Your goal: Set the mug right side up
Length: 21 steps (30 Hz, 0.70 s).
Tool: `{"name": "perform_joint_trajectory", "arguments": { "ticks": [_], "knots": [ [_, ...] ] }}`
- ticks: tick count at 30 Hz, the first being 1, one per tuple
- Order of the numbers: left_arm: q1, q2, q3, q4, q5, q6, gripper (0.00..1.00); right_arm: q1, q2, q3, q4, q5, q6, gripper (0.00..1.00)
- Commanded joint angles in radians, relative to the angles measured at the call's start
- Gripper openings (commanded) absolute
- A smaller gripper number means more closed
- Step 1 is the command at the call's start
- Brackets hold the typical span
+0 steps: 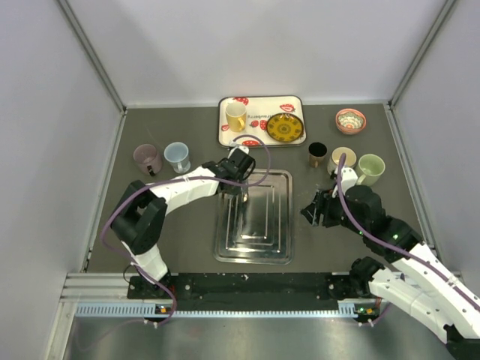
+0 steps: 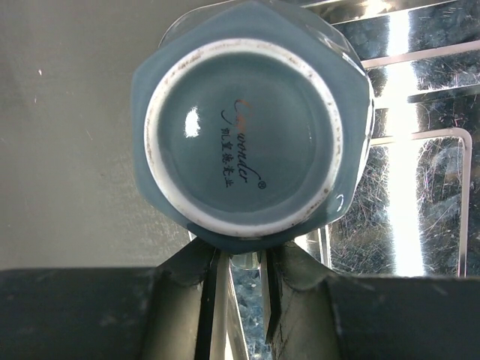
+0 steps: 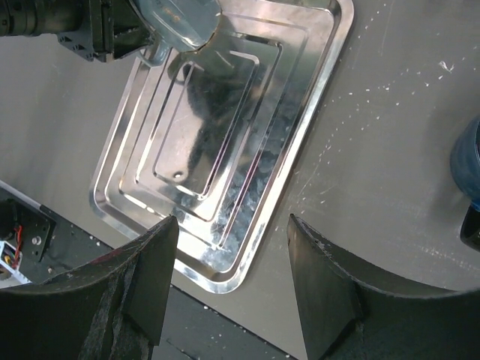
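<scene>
A blue-grey mug (image 2: 244,135) fills the left wrist view with its glazed base toward the camera, over the far left corner of the steel tray (image 2: 420,97). My left gripper (image 2: 244,259) is shut on the mug, its fingers (image 2: 296,277) pinching a pale part at the mug's lower side. In the top view the left gripper (image 1: 238,176) hides the mug. The right wrist view shows the mug (image 3: 184,19) held at the tray's far corner. My right gripper (image 1: 319,210) is open and empty, right of the tray (image 1: 285,225).
A patterned tray (image 1: 225,131) at the back holds a yellow mug (image 1: 236,115) and a yellow plate (image 1: 285,129). A mauve mug (image 1: 148,158) and a light blue mug (image 1: 178,156) stand at the left. A black cup (image 1: 317,154), beige mug (image 1: 343,158), green mug (image 1: 370,167) and pink bowl (image 1: 350,120) stand at the right.
</scene>
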Motion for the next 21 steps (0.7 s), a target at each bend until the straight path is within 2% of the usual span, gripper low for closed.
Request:
{"name": "perform_joint_trajectory", "arguments": {
  "ticks": [1, 2, 3, 6, 7, 9, 10, 13, 14, 18, 19, 21],
  "knots": [
    [0.008, 0.007, 0.041, 0.030, -0.035, -0.007, 0.03, 0.007, -0.014, 0.010, -0.016, 0.022, -0.014, 0.60],
    [0.008, 0.001, 0.041, 0.029, -0.038, -0.007, 0.06, 0.005, -0.014, 0.011, -0.018, 0.024, -0.014, 0.60],
    [0.008, -0.003, 0.037, 0.023, -0.040, -0.007, 0.16, 0.007, -0.014, 0.014, -0.018, 0.025, -0.014, 0.60],
    [0.008, -0.033, 0.021, 0.010, -0.042, -0.007, 0.29, 0.007, -0.013, 0.021, -0.024, 0.031, -0.016, 0.60],
    [0.008, -0.047, 0.012, 0.010, -0.040, -0.008, 0.37, 0.007, -0.013, 0.025, -0.028, 0.034, -0.014, 0.60],
    [0.008, -0.099, -0.009, 0.007, -0.029, -0.007, 0.43, 0.005, -0.005, 0.034, -0.036, 0.051, -0.016, 0.61],
    [0.005, -0.119, -0.012, -0.002, -0.028, -0.007, 0.51, 0.005, -0.004, 0.047, -0.036, 0.057, -0.016, 0.61],
    [-0.009, -0.214, -0.032, -0.028, -0.031, 0.004, 0.59, 0.007, 0.013, 0.076, -0.045, 0.091, -0.016, 0.62],
    [-0.012, -0.266, -0.037, -0.037, -0.031, 0.004, 0.84, 0.007, 0.021, 0.083, -0.048, 0.122, -0.013, 0.62],
    [-0.020, -0.404, -0.060, -0.037, -0.032, 0.004, 0.88, 0.007, 0.082, 0.139, -0.102, 0.313, -0.005, 0.64],
    [-0.023, -0.456, -0.068, -0.033, -0.043, -0.010, 0.89, 0.005, 0.125, 0.177, -0.117, 0.400, -0.010, 0.64],
    [-0.023, -0.515, -0.121, 0.005, -0.058, -0.030, 0.94, 0.007, 0.174, 0.220, -0.184, 0.488, -0.027, 0.66]
  ]
}}
